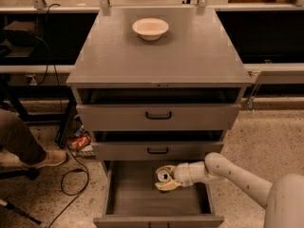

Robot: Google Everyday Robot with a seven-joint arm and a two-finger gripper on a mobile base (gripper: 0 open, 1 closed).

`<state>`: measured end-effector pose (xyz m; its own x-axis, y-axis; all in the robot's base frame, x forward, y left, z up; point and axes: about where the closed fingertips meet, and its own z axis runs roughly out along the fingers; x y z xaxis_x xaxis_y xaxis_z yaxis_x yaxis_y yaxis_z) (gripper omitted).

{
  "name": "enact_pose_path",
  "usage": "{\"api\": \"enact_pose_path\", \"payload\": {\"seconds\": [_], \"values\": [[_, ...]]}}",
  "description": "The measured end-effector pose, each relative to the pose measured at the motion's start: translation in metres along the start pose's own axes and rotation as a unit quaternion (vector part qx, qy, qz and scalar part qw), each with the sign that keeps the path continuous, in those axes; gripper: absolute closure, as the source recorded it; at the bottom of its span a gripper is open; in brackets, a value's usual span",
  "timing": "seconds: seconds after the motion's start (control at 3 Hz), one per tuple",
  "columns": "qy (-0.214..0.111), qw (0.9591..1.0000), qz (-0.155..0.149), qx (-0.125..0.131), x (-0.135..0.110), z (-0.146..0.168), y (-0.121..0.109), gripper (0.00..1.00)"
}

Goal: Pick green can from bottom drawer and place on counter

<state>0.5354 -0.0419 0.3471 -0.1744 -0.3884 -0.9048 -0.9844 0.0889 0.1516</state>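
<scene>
The green can (164,176) shows mostly its silver top with pull tab, over the plain grey floor of the open bottom drawer (135,196). My gripper (166,178) reaches into the drawer from the right and is shut on the can, with pale fingers (167,186) above and below it. It holds the can near the drawer's middle, lifted off its floor. The counter (156,61) is the flat grey cabinet top above. A white bowl (150,28) stands at its far centre.
Two upper drawers with black handles (158,115) (157,150) stand slightly open above the bottom one and overhang its back. A person's leg and shoe (45,158), a black cable (71,184) and a snack packet (80,141) lie on the floor at left.
</scene>
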Motion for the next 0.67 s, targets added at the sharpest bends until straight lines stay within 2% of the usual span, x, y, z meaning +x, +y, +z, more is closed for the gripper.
{"api": "enact_pose_path", "payload": {"seconds": [0.33, 0.67], "values": [[-0.008, 0.9990, -0.008, 0.042, -0.031, -0.041, 0.013, 1.00], [-0.016, 0.9957, -0.017, 0.090, -0.060, -0.086, 0.030, 1.00]]}}
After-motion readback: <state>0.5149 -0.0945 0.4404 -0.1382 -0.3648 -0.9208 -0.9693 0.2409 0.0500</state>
